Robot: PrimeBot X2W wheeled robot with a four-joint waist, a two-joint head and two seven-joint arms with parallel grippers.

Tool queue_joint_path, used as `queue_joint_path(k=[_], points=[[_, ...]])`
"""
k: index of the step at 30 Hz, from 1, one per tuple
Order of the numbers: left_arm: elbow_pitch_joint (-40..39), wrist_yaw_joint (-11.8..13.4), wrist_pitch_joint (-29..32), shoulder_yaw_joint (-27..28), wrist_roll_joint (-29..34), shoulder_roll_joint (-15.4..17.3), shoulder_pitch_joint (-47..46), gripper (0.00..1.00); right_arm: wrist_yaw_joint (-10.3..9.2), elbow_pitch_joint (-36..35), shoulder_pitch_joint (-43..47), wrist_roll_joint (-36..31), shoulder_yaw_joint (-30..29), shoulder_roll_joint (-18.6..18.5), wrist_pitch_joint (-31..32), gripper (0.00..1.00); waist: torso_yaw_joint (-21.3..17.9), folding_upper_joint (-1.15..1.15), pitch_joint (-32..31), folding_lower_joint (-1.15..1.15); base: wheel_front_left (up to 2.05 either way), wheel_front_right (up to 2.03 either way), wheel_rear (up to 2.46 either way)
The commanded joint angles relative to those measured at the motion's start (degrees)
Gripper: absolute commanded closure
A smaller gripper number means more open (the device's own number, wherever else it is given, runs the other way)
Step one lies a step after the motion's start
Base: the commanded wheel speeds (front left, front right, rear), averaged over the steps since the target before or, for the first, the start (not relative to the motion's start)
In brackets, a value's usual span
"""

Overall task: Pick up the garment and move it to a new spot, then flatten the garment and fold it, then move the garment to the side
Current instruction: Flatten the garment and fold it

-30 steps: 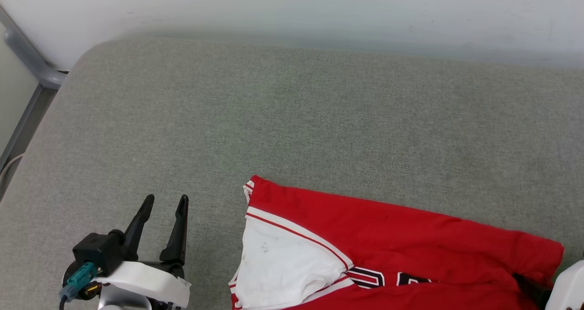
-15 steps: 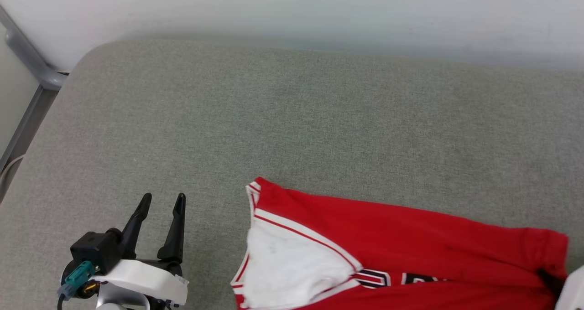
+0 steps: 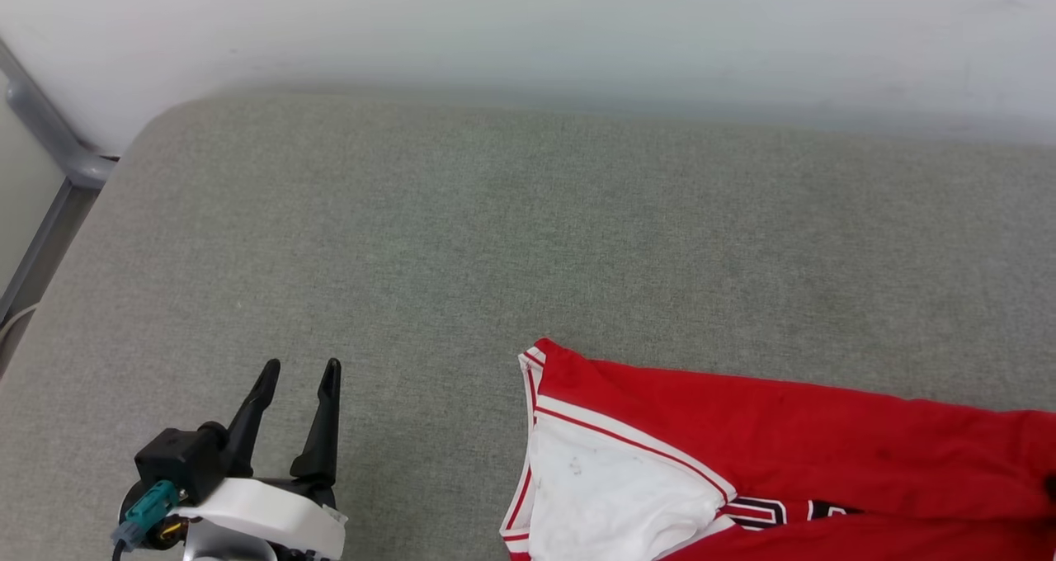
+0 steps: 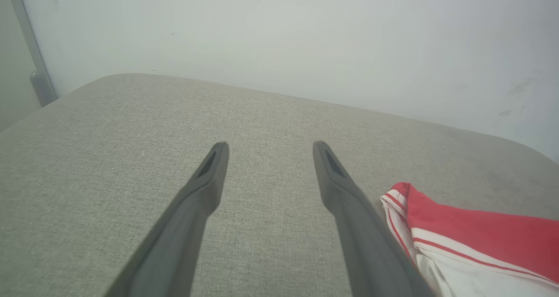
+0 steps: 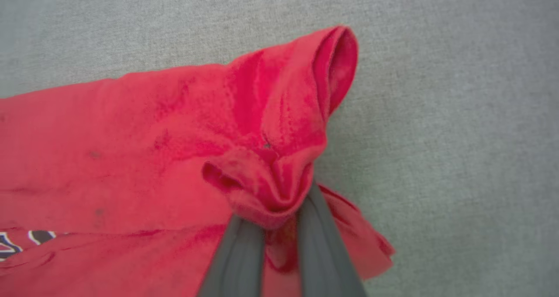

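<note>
The garment [image 3: 792, 429], a red jersey with a white sleeve and red-white striped trim, lies on the grey cushion at the head view's lower right and runs off the right and bottom edges. Part of its black lettering shows near the bottom. In the right wrist view my right gripper [image 5: 277, 209] is shut on a bunched fold of the garment's [image 5: 174, 126] red fabric, which covers the fingertips. My left gripper [image 3: 301, 367] stands open and empty at the lower left, well left of the cloth. In the left wrist view the left gripper [image 4: 269, 145] hovers over bare cushion, with the garment's [image 4: 480, 231] striped edge beside its right finger.
The grey fabric cushion [image 3: 462, 231] spreads wide behind and left of the garment. A white wall [image 3: 528, 25] closes off its far edge. A grey metal frame [image 3: 49, 140] runs past the rounded far-left corner.
My right gripper has shut on the garment's red fabric, and the garment has slid to the right. The head view has tilted slightly. The left gripper has stayed open in place.
</note>
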Motion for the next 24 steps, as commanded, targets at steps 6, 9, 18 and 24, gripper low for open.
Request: queue_joint_path(k=[6, 9, 18, 24], points=[[0.4, -0.7, -0.3, 0.8, 0.8, -1.0, 1.7, 0.0, -0.05, -5.4, 2.6, 1.5, 2.7, 1.8, 2.3, 1.0, -0.7, 0.0, -2.4, 0.0, 0.0, 0.0, 0.0], [0.5, -0.8, -0.3, 1.1, 1.1, -1.4, 2.4, 0.0, -0.05, -8.7, 4.4, 2.5, 4.4, 2.7, 4.2, 1.0, -0.8, 0.0, -3.4, 0.0, 0.0, 0.0, 0.0], [0.7, -1.2, -0.2, 1.6, 1.5, -2.6, 3.4, 0.0, -0.05, -20.2, 6.1, 6.1, 11.0, 8.6, 11.6, 1.0, -0.6, 0.0, -5.2, 0.0, 0.0, 0.0, 0.0], [0.9, -1.4, -0.2, 2.3, 1.9, -3.1, 3.5, 0.0, -0.04, -24.9, 3.2, 7.9, 15.6, 15.4, 16.2, 1.0, 0.0, 0.0, -5.9, 0.0, 0.0, 0.0, 0.0]])
